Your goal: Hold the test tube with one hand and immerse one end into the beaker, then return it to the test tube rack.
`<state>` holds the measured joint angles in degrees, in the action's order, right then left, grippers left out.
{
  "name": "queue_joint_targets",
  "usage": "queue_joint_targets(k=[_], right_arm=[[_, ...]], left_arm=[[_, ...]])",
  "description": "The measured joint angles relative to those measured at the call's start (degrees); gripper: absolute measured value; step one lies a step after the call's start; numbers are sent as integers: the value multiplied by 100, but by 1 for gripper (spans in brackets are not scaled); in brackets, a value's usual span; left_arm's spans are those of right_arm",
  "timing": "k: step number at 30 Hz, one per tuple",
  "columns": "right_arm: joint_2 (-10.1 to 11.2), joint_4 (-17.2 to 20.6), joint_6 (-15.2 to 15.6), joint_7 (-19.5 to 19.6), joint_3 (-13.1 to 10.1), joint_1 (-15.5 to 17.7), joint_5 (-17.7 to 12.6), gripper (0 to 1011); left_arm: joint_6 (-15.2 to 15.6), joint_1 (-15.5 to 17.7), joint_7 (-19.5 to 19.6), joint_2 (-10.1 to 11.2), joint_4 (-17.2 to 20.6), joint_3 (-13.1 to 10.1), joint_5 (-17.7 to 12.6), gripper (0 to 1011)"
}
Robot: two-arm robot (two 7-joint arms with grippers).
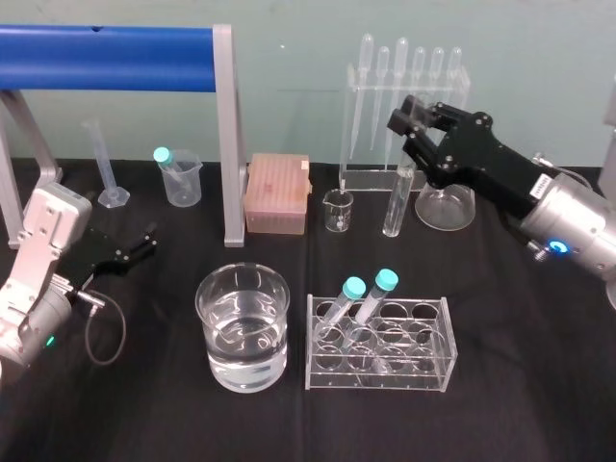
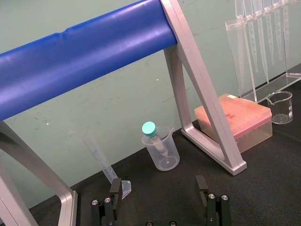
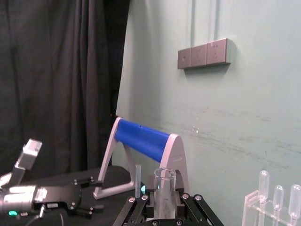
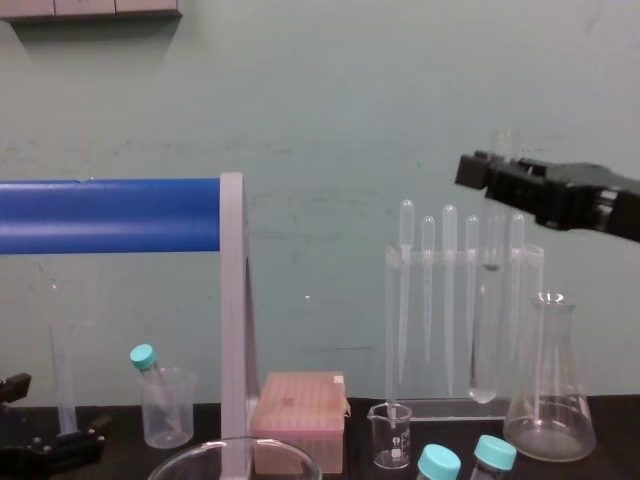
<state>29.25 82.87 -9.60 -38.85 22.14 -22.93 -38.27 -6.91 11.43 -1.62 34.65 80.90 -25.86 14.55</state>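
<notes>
Reading current state: the right gripper (image 1: 416, 133) is raised at the back right of the table, fingers closed on the upper end of the test tube (image 1: 396, 202). The tube hangs upright, with its open rim showing between the fingers in the right wrist view. Its round lower end sits between the small beaker (image 1: 338, 210) and the conical flask (image 1: 445, 207), just in front of the pipette stand (image 1: 366, 178) — I can't tell whether it touches the table.

The wide beaker (image 1: 207, 318), part full of clear liquid, is at front centre, well apart from the tube. The test tube rack (image 1: 423, 371) stands just beside it on the right, with two teal-capped tubes (image 1: 354, 289) in it.

The left gripper (image 1: 135, 248) sits low at the table's left edge — fingers spread wide, holding nothing.
</notes>
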Motion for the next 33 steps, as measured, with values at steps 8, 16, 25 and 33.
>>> queue_joint_targets(k=[8, 16, 25, 33], right_arm=[[-167, -494, -73, -35, 219, -247, 404, 228], [-166, -488, -67, -30, 220, -247, 409, 228], [-155, -464, -62, -26, 212, -234, 389, 228], [-152, -451, -59, -21, 206, -230, 376, 228]], left_arm=[[0, 0, 0, 0, 0, 0, 0, 1000], [0, 0, 0, 0, 0, 0, 0, 1000], [0, 0, 0, 0, 0, 0, 0, 1000], [0, 0, 0, 0, 0, 0, 0, 1000]])
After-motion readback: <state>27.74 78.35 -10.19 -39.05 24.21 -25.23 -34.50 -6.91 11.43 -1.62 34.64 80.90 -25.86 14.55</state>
